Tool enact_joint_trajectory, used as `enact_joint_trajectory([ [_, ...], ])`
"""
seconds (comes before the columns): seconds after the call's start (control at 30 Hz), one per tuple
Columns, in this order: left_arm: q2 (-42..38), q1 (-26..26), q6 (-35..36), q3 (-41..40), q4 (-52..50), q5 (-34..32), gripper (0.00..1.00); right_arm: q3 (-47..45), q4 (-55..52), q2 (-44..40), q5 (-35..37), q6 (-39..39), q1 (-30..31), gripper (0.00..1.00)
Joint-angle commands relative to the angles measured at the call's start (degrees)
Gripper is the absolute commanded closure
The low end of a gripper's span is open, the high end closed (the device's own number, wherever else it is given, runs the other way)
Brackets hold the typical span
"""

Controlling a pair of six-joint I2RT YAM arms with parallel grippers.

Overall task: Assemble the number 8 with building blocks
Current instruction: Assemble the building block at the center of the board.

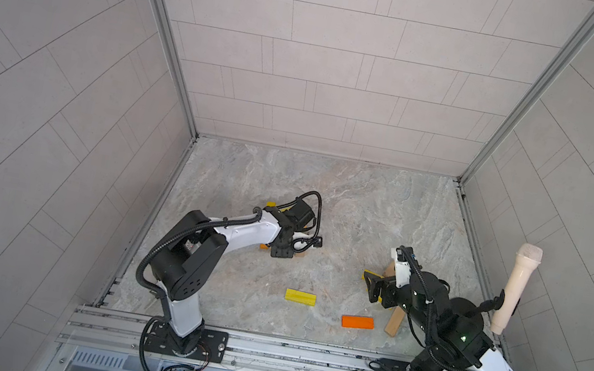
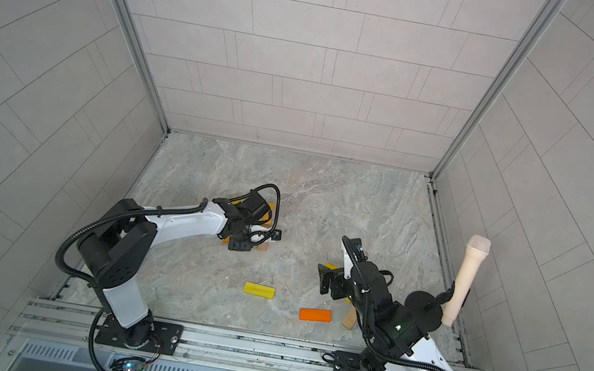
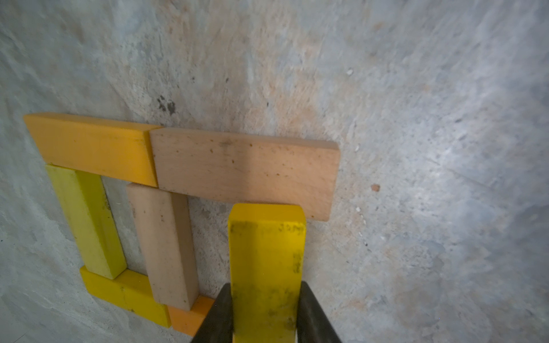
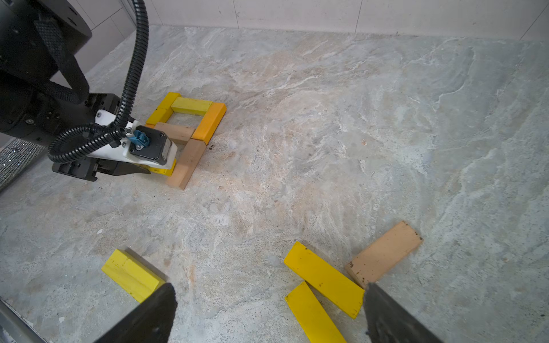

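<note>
Left gripper (image 3: 264,286) pinches a flat yellow wooden bar (image 3: 267,249), likely closing the blocky 8 (image 3: 246,172); next, square it up, let go.

Marbled counter (image 1: 346,203) is carrying the part-built number 8 (image 4: 208,123) mid-left; loose yellow bar (image 1: 300,297), orange bar (image 1: 357,322) and tan bar (image 1: 394,324) are lying near, centre to right.

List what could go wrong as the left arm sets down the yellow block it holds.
1. The held yellow block has its end right at the long tan bar; pushing further could shove that bar out of line with the orange bar beside it.
2. The left fingers sit close to an orange piece and the middle tan bar; opening wide might nudge them.
</note>
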Motion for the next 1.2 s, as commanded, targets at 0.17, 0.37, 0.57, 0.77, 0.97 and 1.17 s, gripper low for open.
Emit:
enact_joint_trajectory([
  [0.17,-0.8,0.6,1.8,-1.6,-0.7,-0.9,0.70,-0.8,0.4,-0.5,0.8,0.4,-0.1,0.01],
  [0.37,-2.5,0.8,1.4,-3.0,-0.3,-1.8,0.70,-1.1,0.4,-0.9,0.7,0.4,-0.1,0.00],
  [0.57,-3.5,1.3,1.1,-3.6,-0.3,-1.8,0.71,-1.3,0.4,-1.1,0.6,0.5,-0.1,0.00],
  [0.77,-3.0,1.4,1.0,-3.6,-0.3,-1.3,0.72,-1.5,0.4,-1.3,0.6,0.5,-0.1,0.01],
  [0.97,-1.5,1.4,1.1,-2.7,-0.6,-0.7,0.73,-1.4,0.4,-1.3,0.8,0.5,-0.1,0.00],
  [1.17,-0.7,1.4,1.0,-2.1,-0.5,-0.1,0.73,-1.7,0.5,-1.3,0.9,0.5,-0.1,0.00],
])
